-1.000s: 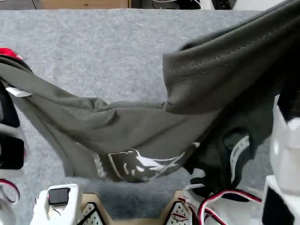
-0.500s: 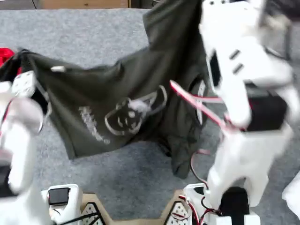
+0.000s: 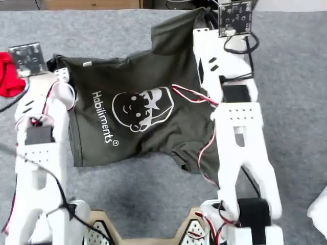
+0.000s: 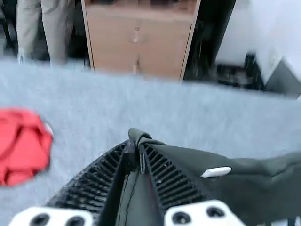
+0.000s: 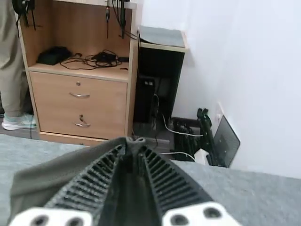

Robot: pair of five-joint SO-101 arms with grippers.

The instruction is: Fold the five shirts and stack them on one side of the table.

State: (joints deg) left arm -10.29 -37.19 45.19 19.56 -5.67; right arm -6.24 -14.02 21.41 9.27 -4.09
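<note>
Left gripper (image 4: 136, 141): its fingers pinch one edge of the shirt (image 3: 133, 117).
Right gripper (image 5: 134, 141): its fingers pinch the opposite edge.
Shirt: we find it stretched between both pairs of fingers, trailing from them over the table (image 3: 127, 199).
Other shirt (image 3: 9, 76): beside the left fingers, on the side away from the right ones.

The dark green shirt (image 3: 133, 122), bunched close under the high camera a second ago, swung away and opened out over the bench (image 3: 291, 76), print facing up. Both arms stretched forward, the left pincer (image 4: 136, 146) and right pincer (image 5: 134, 143) carrying its top edge downward.

shirt (image 3: 138, 120): olive-green, white cartoon print | cloth (image 3: 7, 76): red | table (image 3: 117, 35): grey
</note>
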